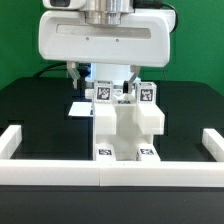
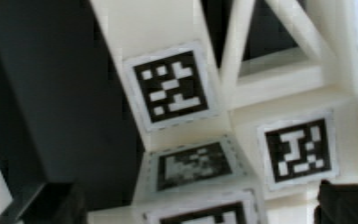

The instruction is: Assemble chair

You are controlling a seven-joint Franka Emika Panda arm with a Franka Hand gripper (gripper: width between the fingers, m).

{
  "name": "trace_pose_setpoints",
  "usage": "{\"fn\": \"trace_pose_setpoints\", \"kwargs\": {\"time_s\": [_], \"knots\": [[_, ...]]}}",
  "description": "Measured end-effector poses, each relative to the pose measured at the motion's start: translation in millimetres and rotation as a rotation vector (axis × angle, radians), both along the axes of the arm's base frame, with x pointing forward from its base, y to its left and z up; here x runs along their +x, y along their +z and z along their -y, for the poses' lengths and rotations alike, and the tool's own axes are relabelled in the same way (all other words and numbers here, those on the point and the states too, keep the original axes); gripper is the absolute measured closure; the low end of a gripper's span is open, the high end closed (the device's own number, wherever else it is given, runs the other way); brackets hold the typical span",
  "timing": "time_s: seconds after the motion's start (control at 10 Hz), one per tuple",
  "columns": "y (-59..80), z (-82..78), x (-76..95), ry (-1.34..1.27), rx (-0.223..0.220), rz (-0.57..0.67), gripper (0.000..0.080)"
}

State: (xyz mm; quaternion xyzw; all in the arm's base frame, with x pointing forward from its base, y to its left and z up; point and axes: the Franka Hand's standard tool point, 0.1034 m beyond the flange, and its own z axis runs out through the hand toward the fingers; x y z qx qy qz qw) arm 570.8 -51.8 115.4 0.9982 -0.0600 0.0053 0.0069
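The chair [image 1: 122,125] stands as a blocky white assembly in the middle of the black table, with black-and-white tags on its top and front. My gripper [image 1: 105,85] hangs straight above its rear part, under the big white arm body. In the wrist view the tagged white chair parts [image 2: 185,90] fill the middle and right of the picture. The gripper [image 2: 185,205] is open. One dark finger [image 2: 25,205] stands apart from the part and the other finger [image 2: 348,198] is at the far edge. What lies right under the jaws is hidden in the exterior view.
A white border rail [image 1: 60,170] runs along the front, with raised ends at the exterior view's left [image 1: 10,140] and right [image 1: 212,140]. The marker board [image 1: 82,108] lies flat just to the left of the chair. A green wall is behind.
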Motion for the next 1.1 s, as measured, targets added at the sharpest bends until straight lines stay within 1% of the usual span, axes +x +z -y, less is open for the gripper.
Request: {"fn": "trace_pose_setpoints", "kwargs": {"time_s": [0.3,0.4,0.5,0.6,0.7,0.9,1.1], "knots": [[-0.1,3.4,-0.4,0.171,-0.005,-0.002,0.015],[-0.1,3.4,-0.4,0.156,-0.005,-0.002,0.0278],[-0.1,3.6,-0.4,0.155,-0.005,-0.002,0.0454],[-0.1,3.6,-0.4,0.155,-0.005,-0.002,0.0454],[-0.1,3.7,-0.4,0.154,-0.005,-0.002,0.0513],[-0.1,3.7,-0.4,0.124,-0.004,-0.002,0.0513],[-0.1,3.4,-0.4,-0.016,-0.001,0.001,0.0513]]}}
